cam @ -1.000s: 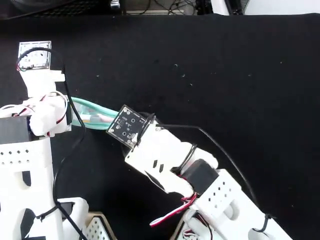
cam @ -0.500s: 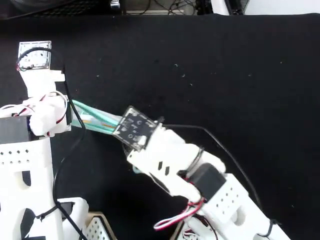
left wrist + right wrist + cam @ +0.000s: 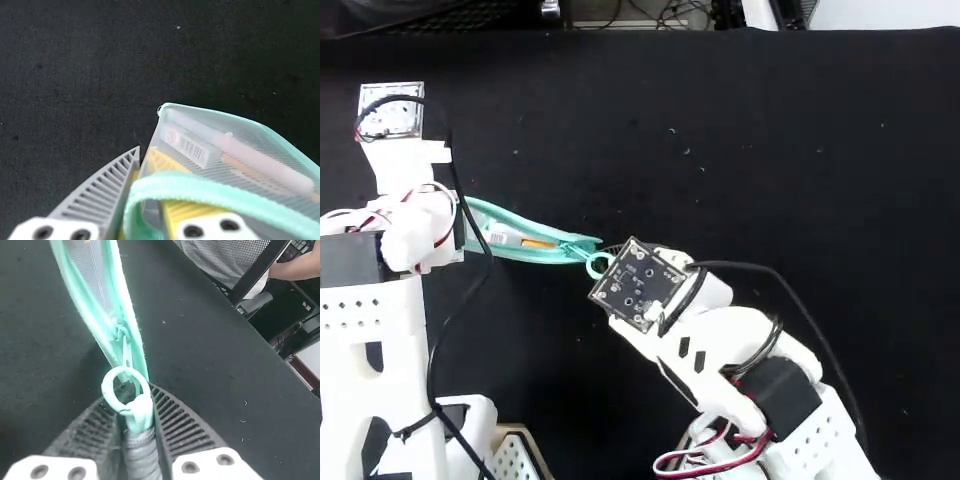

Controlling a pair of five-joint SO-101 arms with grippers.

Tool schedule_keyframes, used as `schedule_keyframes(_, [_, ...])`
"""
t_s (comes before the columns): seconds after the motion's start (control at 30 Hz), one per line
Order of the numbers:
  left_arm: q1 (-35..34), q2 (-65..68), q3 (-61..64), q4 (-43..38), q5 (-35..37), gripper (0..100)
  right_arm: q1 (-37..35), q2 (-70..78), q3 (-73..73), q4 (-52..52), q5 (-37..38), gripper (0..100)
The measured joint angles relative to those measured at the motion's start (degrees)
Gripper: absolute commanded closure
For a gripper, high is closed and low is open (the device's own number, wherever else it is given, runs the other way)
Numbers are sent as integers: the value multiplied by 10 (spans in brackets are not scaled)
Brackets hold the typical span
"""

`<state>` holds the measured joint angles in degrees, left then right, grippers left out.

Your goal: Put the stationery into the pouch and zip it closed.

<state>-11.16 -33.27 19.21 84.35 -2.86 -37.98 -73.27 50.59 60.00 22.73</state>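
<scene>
The zipping step is in hand, and judging by how things lie it has only just begun. The pouch [image 3: 525,235] hangs stretched between the two arms above the table [image 3: 770,150]. The left gripper [image 3: 145,170] is clamped on one end of it. The stationery is already inside: a white pen [image 3: 250,156] shows through the mesh in the left wrist view, and an orange item [image 3: 535,243] shows from above.

The right gripper [image 3: 131,401] is pressed together on the stem of the ring [image 3: 106,390] that serves as the zip pull. The slider [image 3: 120,332] sits just beyond the ring, near the pouch's end nearest that arm. The teal edges spread apart beyond the slider — whether that is an open mouth or just the pouch seen edge-on, I cannot tell.

The next move likely calls for a straight pull along the zip line, toward the left arm, while the left clamp holds firm so the pouch stays taut. The ring is small, so a sideways tug may slip it out of the pinch or twist the pouch.
</scene>
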Motion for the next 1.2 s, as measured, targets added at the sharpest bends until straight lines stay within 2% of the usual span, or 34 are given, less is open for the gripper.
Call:
schedule_keyframes(0.13, [0,0,0,0,0,970,0,0,0,-19,0,962])
schedule_keyframes(0.27, [0,0,0,0,0,970,-4,-1,0,-36,3,779])
schedule_keyframes(0.43, [0,0,0,0,0,970,-13,-2,5,-34,4,873])
schedule_keyframes(0.7, [0,0,0,0,0,970,-16,-2,36,-63,2,888])
schedule_keyframes(0.8, [0,0,0,0,0,970,-16,-4,36,-68,3,985])
schedule_keyframes(1.2, [0,0,0,0,0,970,-17,-6,19,-73,4,985])
